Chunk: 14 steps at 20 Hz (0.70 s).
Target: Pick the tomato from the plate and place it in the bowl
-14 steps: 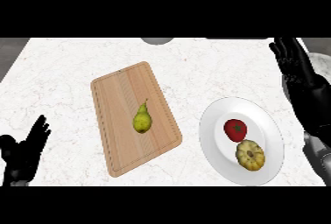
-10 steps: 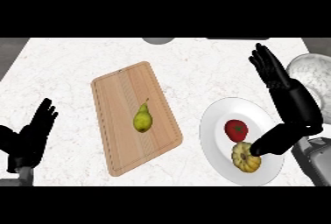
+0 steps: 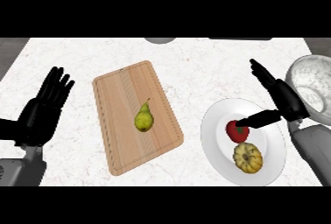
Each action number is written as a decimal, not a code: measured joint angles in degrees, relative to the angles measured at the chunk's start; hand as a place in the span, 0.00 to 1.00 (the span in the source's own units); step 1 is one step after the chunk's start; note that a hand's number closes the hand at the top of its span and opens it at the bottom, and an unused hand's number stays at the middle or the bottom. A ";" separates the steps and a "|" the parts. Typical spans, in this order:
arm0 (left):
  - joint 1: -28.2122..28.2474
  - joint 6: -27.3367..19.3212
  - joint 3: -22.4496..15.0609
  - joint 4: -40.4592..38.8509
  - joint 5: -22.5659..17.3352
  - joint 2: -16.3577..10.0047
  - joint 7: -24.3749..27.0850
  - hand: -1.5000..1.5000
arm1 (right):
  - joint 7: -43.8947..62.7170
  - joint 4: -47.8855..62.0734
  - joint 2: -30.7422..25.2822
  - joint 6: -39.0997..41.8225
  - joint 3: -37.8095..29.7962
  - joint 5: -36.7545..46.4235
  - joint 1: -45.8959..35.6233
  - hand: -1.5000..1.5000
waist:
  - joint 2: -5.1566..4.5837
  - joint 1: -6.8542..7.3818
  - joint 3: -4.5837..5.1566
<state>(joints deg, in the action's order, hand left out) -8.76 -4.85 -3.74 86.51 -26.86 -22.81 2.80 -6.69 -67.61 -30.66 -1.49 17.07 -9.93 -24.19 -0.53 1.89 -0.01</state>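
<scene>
Robot's right hand (image 3: 286, 101) at the plate, head view. We see its fingers (image 3: 264, 74) straight and close together, pointing away up the desk (image 3: 194, 65). Its thumb (image 3: 258, 119) is stretched sideways so that the tip meets the top of the tomato (image 3: 236, 132). Nothing is clasped.

Half a second ago this hand stood higher over the plate's right side, and shortly before that it was out at the view's right edge. We take the change to mean that the approach is done and the grasp is about to begin. The fingers would have to curl down round the fruit before any lift.

The tomato lies on the white plate (image 3: 216, 153), in its upper half, just beside a yellow ribbed gourd (image 3: 248, 157) nearer the robot. The two look almost in contact, though we cannot tell whether they touch. We judge that a closing hand could nudge the gourd.

The metal bowl (image 3: 317, 83), the goal, stands just beyond the plate at the right edge, behind the hand, so the carry should be short.

Left of the plate lies a wooden cutting board (image 3: 123, 96) bearing a pear (image 3: 143, 119), well apart from the work. The left hand (image 3: 42, 109) rests open at the view's left edge, fingers up.
</scene>
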 measured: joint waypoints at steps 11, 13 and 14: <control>-0.77 1.12 0.19 2.28 -0.56 0.81 -1.38 0.50 | 7.77 13.24 -6.78 17.14 9.51 13.64 -18.32 0.00 | 0.11 1.05 0.22; -0.79 1.26 -0.16 2.32 -0.30 1.05 -1.13 0.50 | 10.42 13.77 -7.84 24.02 13.70 15.78 -20.19 0.00 | 0.08 1.43 0.29; -0.91 1.52 -0.10 2.03 -0.33 0.98 -1.04 0.50 | 11.96 13.97 -8.12 27.83 15.42 16.32 -21.47 0.00 | 0.06 1.50 0.32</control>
<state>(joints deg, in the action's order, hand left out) -9.67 -3.33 -3.84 88.54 -27.19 -21.82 1.76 5.27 -53.64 -38.78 26.33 32.49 6.39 -45.67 -0.47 3.38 0.31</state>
